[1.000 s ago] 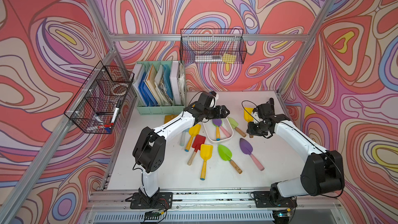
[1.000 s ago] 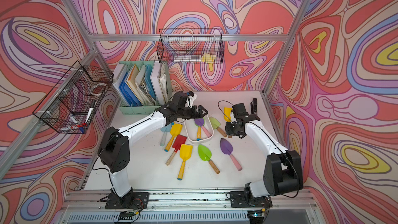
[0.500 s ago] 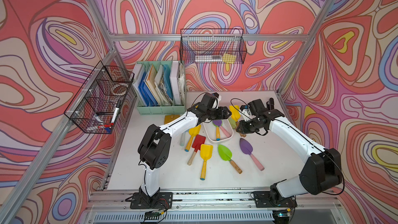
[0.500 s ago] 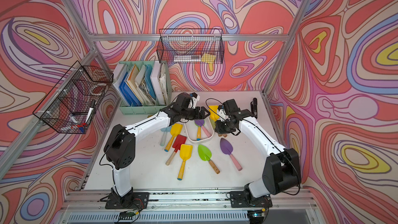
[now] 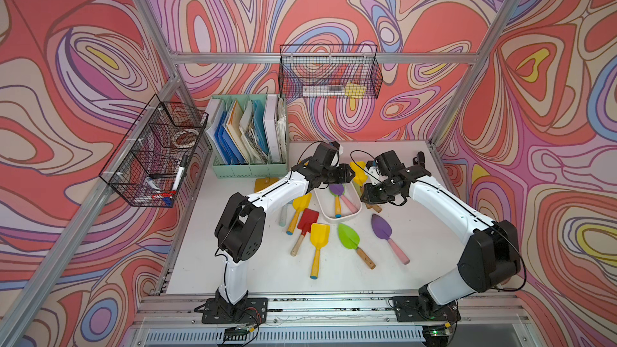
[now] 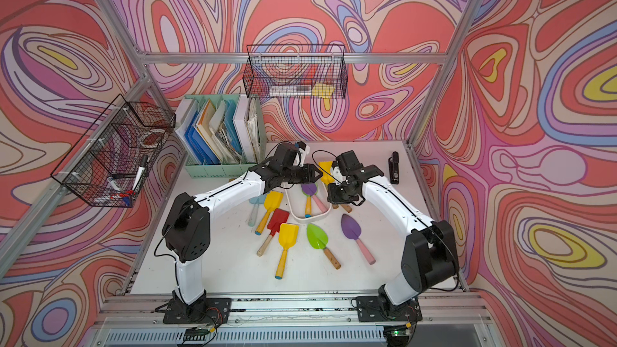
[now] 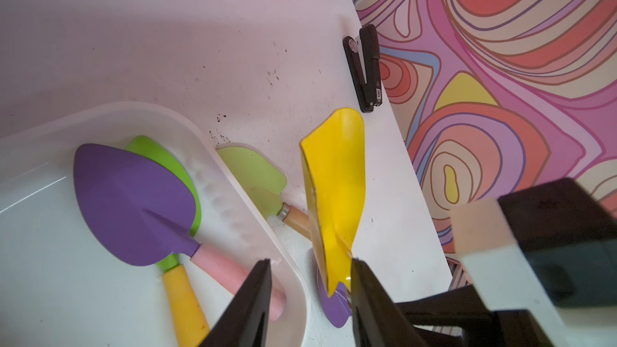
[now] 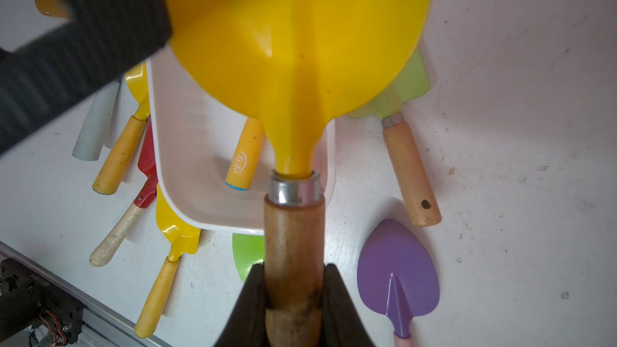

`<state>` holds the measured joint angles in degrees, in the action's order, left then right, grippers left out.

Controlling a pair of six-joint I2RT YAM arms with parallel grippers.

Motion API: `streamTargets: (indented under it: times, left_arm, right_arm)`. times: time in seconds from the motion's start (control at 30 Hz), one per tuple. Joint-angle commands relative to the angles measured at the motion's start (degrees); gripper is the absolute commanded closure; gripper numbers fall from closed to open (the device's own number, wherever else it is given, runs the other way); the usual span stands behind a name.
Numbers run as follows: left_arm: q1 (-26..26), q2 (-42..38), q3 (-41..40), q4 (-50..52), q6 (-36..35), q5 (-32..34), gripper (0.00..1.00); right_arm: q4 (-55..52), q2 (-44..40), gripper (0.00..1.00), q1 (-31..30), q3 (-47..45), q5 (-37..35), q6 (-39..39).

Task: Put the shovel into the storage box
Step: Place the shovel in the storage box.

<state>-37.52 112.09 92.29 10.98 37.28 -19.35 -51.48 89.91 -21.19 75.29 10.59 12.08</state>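
Shovels: two lying in box [image 5: 347, 216], several waiting on bench [image 5: 417, 228].
Right hand [image 8: 293, 295] is gripping yellow shovel [image 8: 293, 45]; left hand [image 7: 310, 295] is standing part-open beside its blade.

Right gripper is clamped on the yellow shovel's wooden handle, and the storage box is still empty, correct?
Not empty. The left wrist view shows a purple shovel and a green shovel already in the storage box. The right gripper does clamp the yellow shovel by its wooden handle.

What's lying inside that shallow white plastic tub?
The white plastic tub holds a purple trowel with a pink handle lying on a green trowel with a yellow handle. The purple blade covers most of the green one; anything beneath them is hidden.
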Motion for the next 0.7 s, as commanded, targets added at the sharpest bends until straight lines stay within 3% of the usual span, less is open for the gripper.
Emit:
streamTargets:
  times: [0.0, 0.17, 0.67]
  left_arm:
    - [-0.36, 1.38, 1.92, 3.59, -0.95, 4.11, 0.65]
    - [-0.36, 1.96, 2.95, 6.62, -0.62, 7.06, 0.72]
    - [-0.36, 3.57, 4.10, 6.29, 0.50, 6.92, 0.74]
  right_arm:
    - [-0.21, 1.20, 1.00, -1.41, 2.01, -3.70, 3.05]
    - [0.15, 1.76, 1.00, -2.32, 2.55, -4.18, 4.34]
    - [0.16, 3.45, 1.00, -4.68, 4.53, -4.65, 5.68]
